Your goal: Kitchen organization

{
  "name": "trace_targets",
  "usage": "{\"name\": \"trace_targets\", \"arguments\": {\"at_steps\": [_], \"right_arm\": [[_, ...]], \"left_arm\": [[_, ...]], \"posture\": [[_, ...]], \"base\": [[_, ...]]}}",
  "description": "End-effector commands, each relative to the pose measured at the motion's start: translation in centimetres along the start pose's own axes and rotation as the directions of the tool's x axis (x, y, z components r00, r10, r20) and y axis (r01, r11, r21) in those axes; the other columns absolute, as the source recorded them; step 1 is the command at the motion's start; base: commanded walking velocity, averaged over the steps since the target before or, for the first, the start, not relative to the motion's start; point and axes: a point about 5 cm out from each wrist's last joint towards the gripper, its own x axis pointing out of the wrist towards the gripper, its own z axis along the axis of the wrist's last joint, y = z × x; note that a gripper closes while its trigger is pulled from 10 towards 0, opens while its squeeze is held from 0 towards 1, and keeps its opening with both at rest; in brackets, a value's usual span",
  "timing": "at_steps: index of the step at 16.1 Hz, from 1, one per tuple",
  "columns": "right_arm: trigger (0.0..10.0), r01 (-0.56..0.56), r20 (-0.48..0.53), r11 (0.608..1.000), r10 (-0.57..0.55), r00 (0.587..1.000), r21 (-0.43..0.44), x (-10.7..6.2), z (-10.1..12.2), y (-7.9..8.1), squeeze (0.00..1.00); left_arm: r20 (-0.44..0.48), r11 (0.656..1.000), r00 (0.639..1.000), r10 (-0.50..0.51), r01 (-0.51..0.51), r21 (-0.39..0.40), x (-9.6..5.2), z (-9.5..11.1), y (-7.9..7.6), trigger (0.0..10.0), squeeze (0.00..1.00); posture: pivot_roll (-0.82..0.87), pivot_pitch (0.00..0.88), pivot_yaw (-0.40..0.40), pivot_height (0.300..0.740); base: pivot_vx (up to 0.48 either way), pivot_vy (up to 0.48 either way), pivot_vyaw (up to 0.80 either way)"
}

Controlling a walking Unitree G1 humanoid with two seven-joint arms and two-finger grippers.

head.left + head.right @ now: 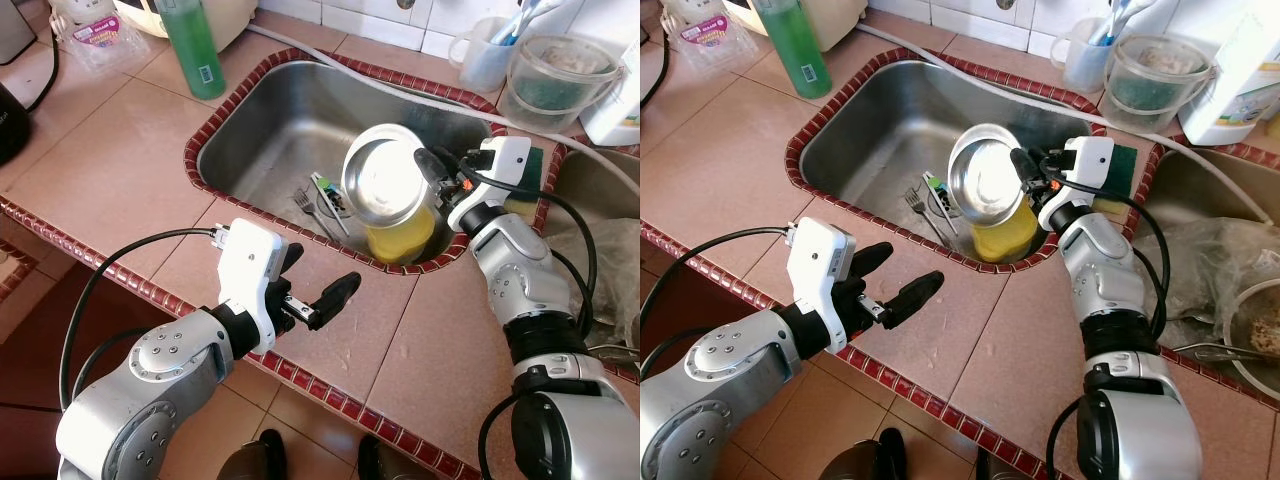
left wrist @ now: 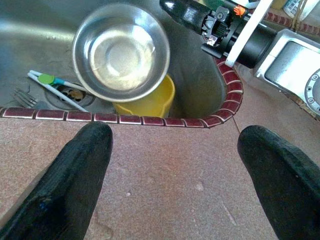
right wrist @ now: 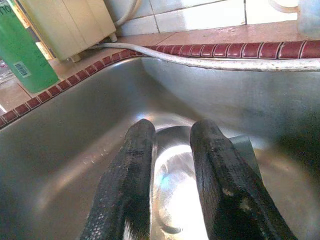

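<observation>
Sink (image 1: pixel 250 120) left half open, steel bowl (image 1: pixel 385 180), yellow cup (image 1: pixel 405 238) crowd right corner

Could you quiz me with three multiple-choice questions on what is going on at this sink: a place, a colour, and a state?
1. Where is the steel bowl?
A. on the floor
B. over the sink
C. on the stove

2. What colour is the cup under the bowl?
A. yellow
B. blue
C. black

3. How are the left gripper fingers?
A. shut on a fork
B. shut on a bottle
C. open, empty

Answers: 1 B, the right gripper is beside it over the basin; 2 A, yellow shows below the bowl; 3 C, the fingers are spread above the counter.
</observation>
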Motion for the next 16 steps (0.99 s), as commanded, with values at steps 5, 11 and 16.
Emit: {"name": "trace_targets", "arguments": {"at_steps": [5,11,16], "right_arm": [[10.0,-0.014,-0.026,1.000,0.015,1.000,0.023,-0.2,-0.8,-0.1,1.00],[10.0,-0.053,0.039,0.998,0.051,0.998,0.040,-0.1,-0.1,0.7,1.00],[10.0,-0.048,0.086,0.997,0.043,0.995,0.056,-0.5,0.1,0.9,1.00]], "left_arm": [[0.007,1.000,1.000,-0.001,0.001,0.008,-0.3,0.3,-0.2,10.0,0.00],[0.025,0.998,0.997,0.067,-0.067,0.021,0.0,0.2,1.0,10.0,0.00],[0.074,0.977,0.978,0.197,-0.202,0.073,0.5,0.1,3.1,10.0,0.00]], "posture": [[-0.06,0.324,0.037,0.740],[-0.06,0.297,0.039,0.740],[-0.06,0.222,0.031,0.740]], "base": [[0.000,0.000,0.00],[0.000,0.000,0.00],[0.000,0.000,0.00]]}}
